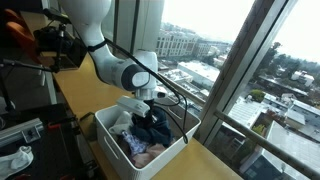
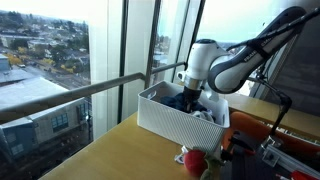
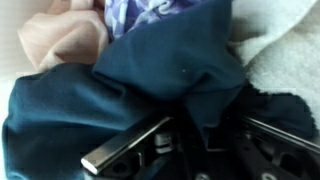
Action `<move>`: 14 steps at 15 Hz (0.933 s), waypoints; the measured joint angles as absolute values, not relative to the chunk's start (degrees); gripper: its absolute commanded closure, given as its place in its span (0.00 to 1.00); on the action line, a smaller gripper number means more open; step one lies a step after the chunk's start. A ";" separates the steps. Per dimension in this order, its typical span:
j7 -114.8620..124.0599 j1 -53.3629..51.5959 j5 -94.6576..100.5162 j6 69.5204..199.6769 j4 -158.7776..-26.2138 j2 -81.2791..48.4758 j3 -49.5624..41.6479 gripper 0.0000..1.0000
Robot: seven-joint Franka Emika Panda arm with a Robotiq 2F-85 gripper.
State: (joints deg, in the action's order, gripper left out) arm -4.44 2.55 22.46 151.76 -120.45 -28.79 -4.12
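Window-side wooden counter [image 1: 215, 165] held a white plastic basket [image 1: 108, 150] in both exterior views, the gripper [image 1: 142, 111] down inside. Wrist view: fingers [image 3: 125, 147] pinched crumpled dark teal cloth [image 3: 150, 80], not lifted out; pale pink fabric [image 3: 60, 40] at ten o'clock.

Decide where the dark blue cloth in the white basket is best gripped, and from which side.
Pinch a raised fold of the dark blue cloth, coming straight down from above. It lies crumpled and bunched, so a ridge fits between the jaws, and the walls of the white basket block a sideways approach. The gripper seems shut on such a fold.
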 measured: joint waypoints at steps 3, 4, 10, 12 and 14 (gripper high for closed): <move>-4.38 2.08 22.44 150.71 -119.78 -28.27 -4.22 0.43; -4.33 1.73 22.48 150.33 -119.80 -27.52 -4.31 0.35; -2.38 -3.18 25.82 145.35 -121.36 -15.17 -4.59 0.00; -1.77 -4.94 26.28 143.01 -121.91 -10.32 -3.68 0.00; -1.35 -5.95 26.01 142.44 -122.86 -6.91 -1.62 0.00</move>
State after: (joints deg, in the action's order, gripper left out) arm -1.35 -5.95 26.01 142.44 -122.86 -6.91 -1.62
